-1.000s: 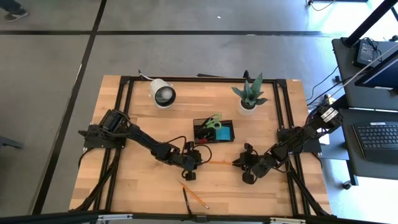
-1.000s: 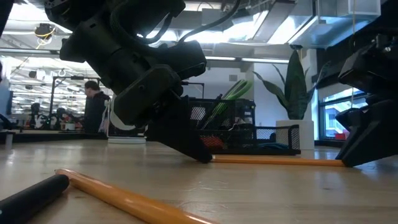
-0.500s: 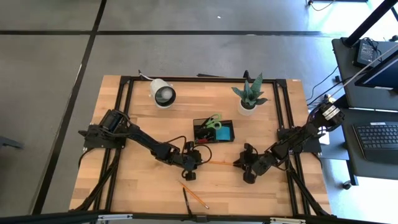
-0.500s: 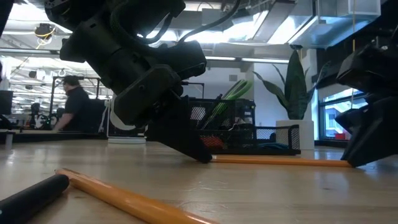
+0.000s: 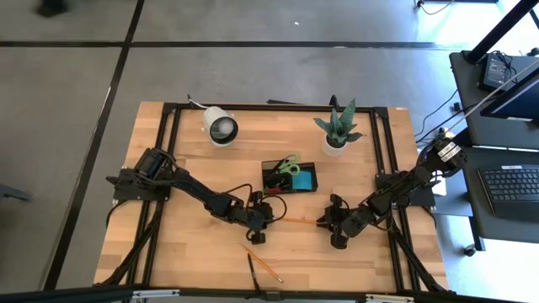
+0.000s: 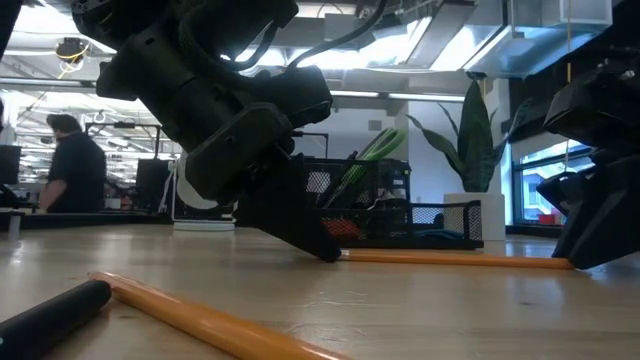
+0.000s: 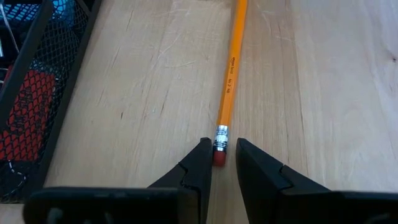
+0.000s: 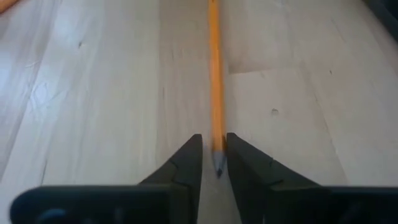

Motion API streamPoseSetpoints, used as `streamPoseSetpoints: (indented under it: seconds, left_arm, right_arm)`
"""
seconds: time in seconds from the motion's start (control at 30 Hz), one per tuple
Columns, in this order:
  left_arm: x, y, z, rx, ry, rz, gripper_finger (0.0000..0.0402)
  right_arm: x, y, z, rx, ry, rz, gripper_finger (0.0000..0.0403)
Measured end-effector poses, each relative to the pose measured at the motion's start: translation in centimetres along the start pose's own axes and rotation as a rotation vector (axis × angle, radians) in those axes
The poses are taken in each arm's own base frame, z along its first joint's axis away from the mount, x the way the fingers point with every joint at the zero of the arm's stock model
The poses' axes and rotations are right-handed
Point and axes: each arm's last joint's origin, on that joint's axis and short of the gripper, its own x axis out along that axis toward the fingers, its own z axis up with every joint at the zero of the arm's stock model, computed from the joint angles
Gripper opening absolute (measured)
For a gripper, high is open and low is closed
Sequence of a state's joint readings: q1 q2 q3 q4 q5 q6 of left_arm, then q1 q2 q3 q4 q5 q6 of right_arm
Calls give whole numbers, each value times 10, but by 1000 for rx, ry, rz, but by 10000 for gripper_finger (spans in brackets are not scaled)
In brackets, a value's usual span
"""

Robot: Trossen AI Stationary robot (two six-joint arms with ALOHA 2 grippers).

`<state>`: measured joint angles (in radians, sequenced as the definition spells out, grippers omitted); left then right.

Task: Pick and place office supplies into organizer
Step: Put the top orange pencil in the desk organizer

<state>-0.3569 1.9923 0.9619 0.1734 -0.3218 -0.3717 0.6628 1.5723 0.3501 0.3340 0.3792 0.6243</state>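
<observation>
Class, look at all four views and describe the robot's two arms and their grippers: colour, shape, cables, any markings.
Both arms are black and jointed, built of chunky blocks, with thin dark cables looped along them. The left gripper and right gripper each end in two matte black, wedge-shaped fingers tapering to blunt tips. No markings are legible on them.

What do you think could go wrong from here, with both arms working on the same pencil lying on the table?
The left tool brackets only the eraser end of the pencil, and the right tool brackets only the sharpened tip, so either hold may be shallow and could slip. If one arm lifts or pulls first, the pencil may pivot or drop back onto the table. The organizer sits close beside the left tool, so a sideways swing might bump it.
</observation>
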Motion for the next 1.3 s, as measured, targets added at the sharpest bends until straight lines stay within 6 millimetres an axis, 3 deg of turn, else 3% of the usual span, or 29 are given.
streamPoseSetpoints:
  seconds: [0.3, 0.67, 0.9, 1.3]
  left_arm:
    - [0, 0, 0, 0, 0, 0, 67]
    - [0, 0, 0, -1, 0, 0, 67]
    - [0, 0, 0, -1, 0, 0, 66]
    - [0, 0, 0, -1, 0, 0, 67]
  right_arm:
    - [0, -1, 1, 57, -11, -11, 87]
    - [0, 0, 1, -1, -4, 11, 159]
    - [0, 0, 1, -5, 8, 12, 163]
    - [-6, 19, 29, -115, 264, -138, 164]
